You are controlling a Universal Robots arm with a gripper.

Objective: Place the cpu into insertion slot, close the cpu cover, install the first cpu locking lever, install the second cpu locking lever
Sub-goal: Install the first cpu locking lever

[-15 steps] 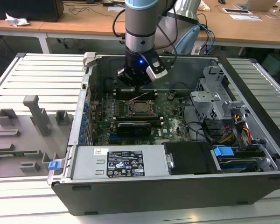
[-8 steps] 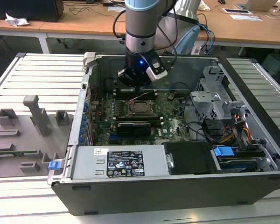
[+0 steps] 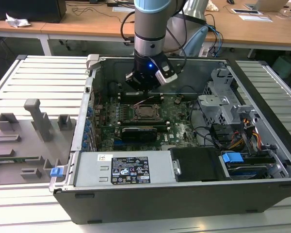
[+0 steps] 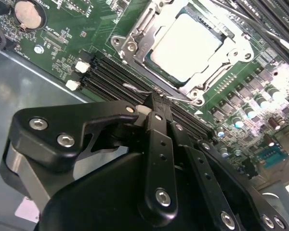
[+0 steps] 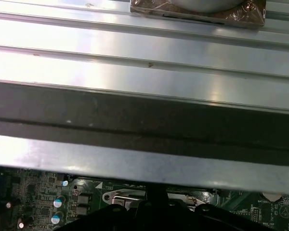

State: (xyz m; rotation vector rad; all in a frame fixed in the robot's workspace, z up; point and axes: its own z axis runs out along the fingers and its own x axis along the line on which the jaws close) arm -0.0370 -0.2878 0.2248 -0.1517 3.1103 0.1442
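On slatted metal table (image 3: 39, 77) | open computer case (image 3: 184, 194) | desks (image 3: 87, 26) behind

The arm (image 3: 149, 29) hangs straight down, wrist vertical — its black pincer (image 4: 156, 111) points downward, fingers (image 4: 160, 144) drawn together, tips meeting just beside a thin wire lever.

Ribbed silvery metal panel (image 5: 135, 62) ran across the first wrist view, with a dark case wall (image 5: 135, 122) stretched beneath it. Beyond that lay the green motherboard (image 5: 43, 192), capacitors (image 5: 59, 202) glinting, and the black claw (image 5: 156, 211) hung just over a silvery bracket (image 5: 123, 196).
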